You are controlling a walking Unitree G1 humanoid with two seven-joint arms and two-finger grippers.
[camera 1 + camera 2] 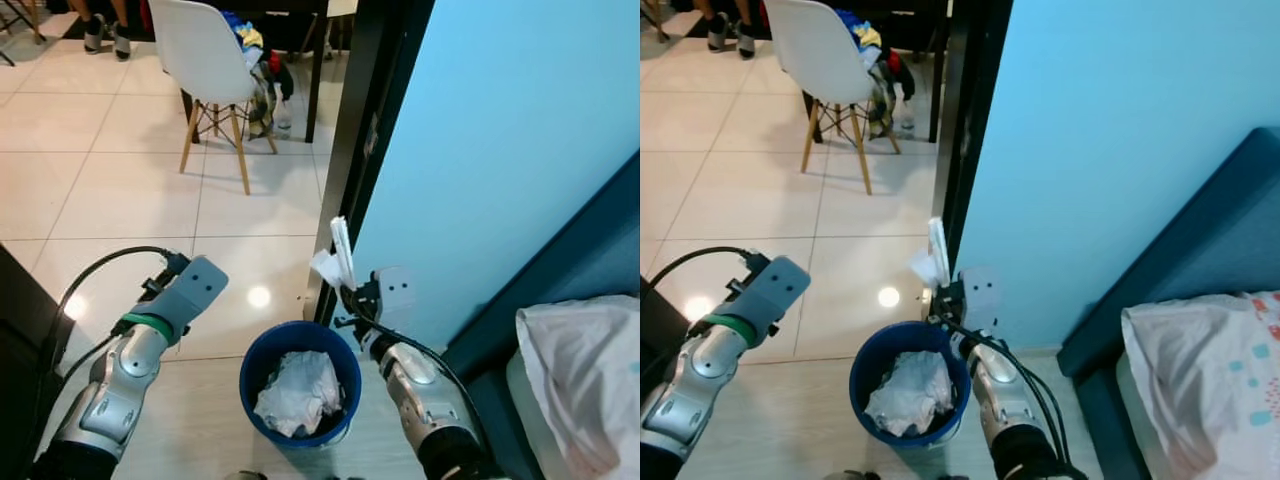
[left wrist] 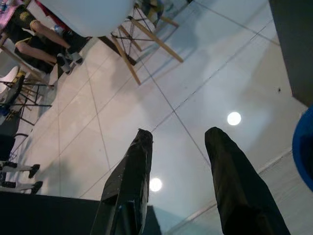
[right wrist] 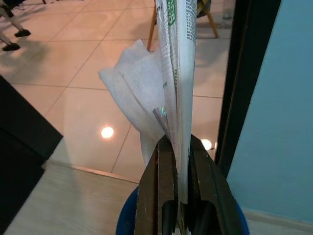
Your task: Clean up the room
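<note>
My right gripper (image 1: 350, 290) is shut on a flat white wrapper with a tissue (image 1: 336, 256), held upright just above the far rim of the blue bin (image 1: 262, 352). The right wrist view shows the wrapper (image 3: 177, 58) pinched between the black fingers (image 3: 159, 186), green print on it. Crumpled white paper (image 1: 297, 392) lies inside the bin. Left of the bin, my left gripper (image 2: 178, 142) is raised, open and holding nothing, pointing over the tiled floor.
A black door frame (image 1: 380, 120) and a light blue wall (image 1: 520, 130) stand right behind the bin. A white chair (image 1: 205, 60) with clothes behind it stands farther off, a person's feet (image 1: 105, 35) beyond. A bed with a white pillow (image 1: 585, 380) is at right.
</note>
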